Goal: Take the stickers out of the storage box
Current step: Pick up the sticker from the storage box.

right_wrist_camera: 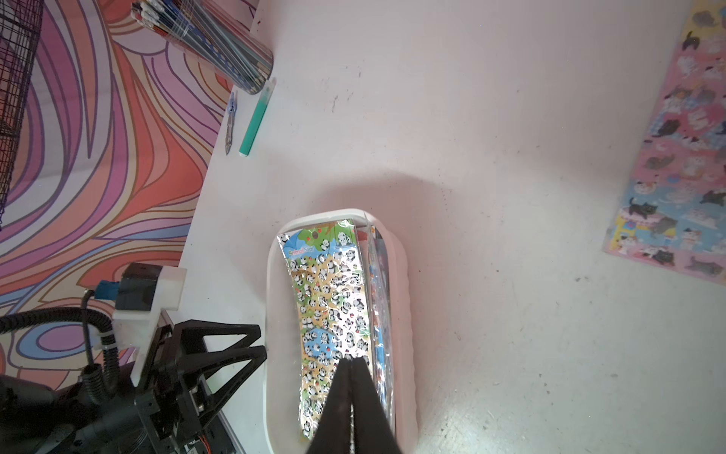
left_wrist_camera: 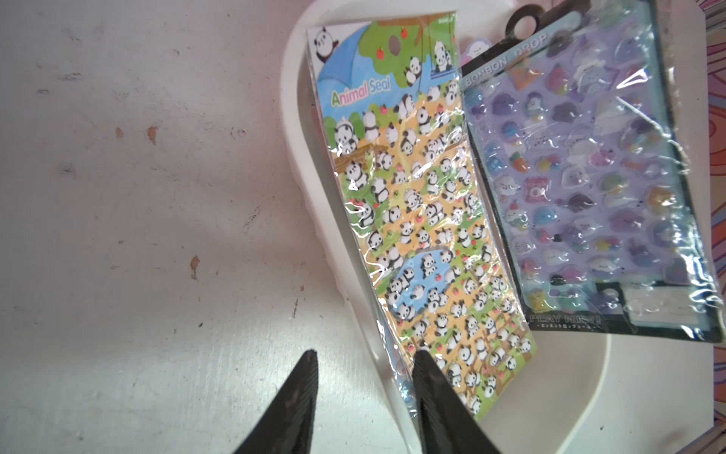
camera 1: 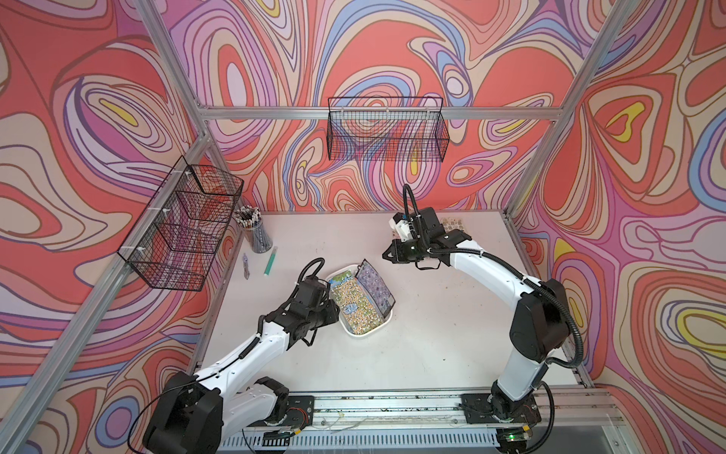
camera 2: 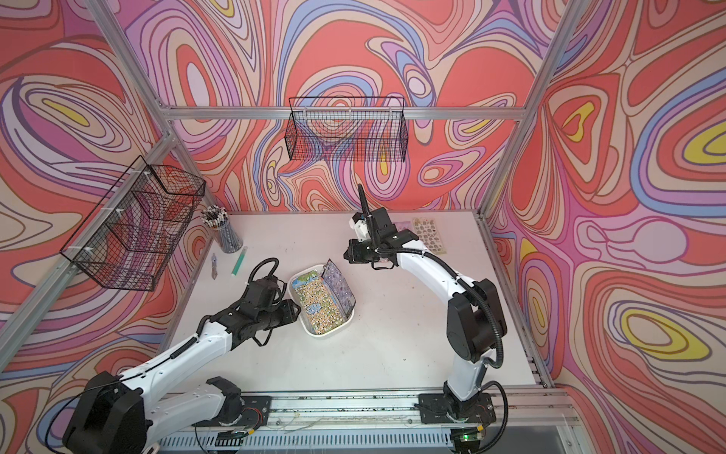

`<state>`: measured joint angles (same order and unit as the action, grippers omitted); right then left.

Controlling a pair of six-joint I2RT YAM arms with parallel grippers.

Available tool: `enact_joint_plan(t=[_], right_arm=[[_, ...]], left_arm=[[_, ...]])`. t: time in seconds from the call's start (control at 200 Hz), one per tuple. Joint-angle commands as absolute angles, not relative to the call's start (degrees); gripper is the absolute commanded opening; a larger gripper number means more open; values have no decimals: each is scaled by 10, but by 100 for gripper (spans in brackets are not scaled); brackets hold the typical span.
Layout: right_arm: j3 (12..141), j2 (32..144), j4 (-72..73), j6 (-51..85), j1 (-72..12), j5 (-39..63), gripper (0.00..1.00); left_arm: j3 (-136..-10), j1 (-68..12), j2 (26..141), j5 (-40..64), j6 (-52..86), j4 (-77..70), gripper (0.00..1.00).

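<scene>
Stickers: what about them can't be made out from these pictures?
- Sheets under the panda sheet in the storage box: covered by it in every view, count unknown.
- Purple sheet: edge-on in the right wrist view, prints unreadable there.
- Cat sheet on the table: cut off by the right wrist view's edge.

White storage box (camera 1: 365, 333) mid table (camera 1: 432, 314) — panda stickers (camera 1: 351, 300) inside, purple sheet (camera 1: 375, 286) tilted against rim.

I see my left gripper (left_wrist_camera: 365, 355) with jaws apart astride the storage box (left_wrist_camera: 294, 129) wall: one fingertip over the stained table (left_wrist_camera: 137, 196), the other on the panda sticker sheet (left_wrist_camera: 412, 204) inside. A purple Bonbon Drop sheet (left_wrist_camera: 581, 177) leans just beside it, wrapper glaring.
</scene>
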<state>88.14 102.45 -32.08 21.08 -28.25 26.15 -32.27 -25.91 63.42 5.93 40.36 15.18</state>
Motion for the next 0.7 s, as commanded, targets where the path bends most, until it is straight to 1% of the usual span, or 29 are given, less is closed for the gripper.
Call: enact_joint_plan(t=[0.0,0.025,0.085,0.165,0.215,0.265,0.461,0.696], right_arm=[[889,1012,-339,195,-280,265,0],[885,1013,-340,193,-280,261,2],[873,1013,-337,189,-281,255,15],[859,1013,-336,183,-281,251,35],[856,1013,-342,176,-283,248,41],[853,1013,-347,170,-287,235,42],[845,1024,-367,154,-316,184,43],[841,1052,-366,154,-350,160,43]], left_arm=[[-330,-262,634,52,408,156,44],[-330,-262,633,52,408,156,44],[-329,-262,633,51,407,156,44],[-328,-262,633,51,406,156,44],[-329,-262,635,52,406,156,44],[-328,-262,635,53,406,155,44],[-326,-262,642,54,408,156,44],[-326,-263,644,55,410,137,44]])
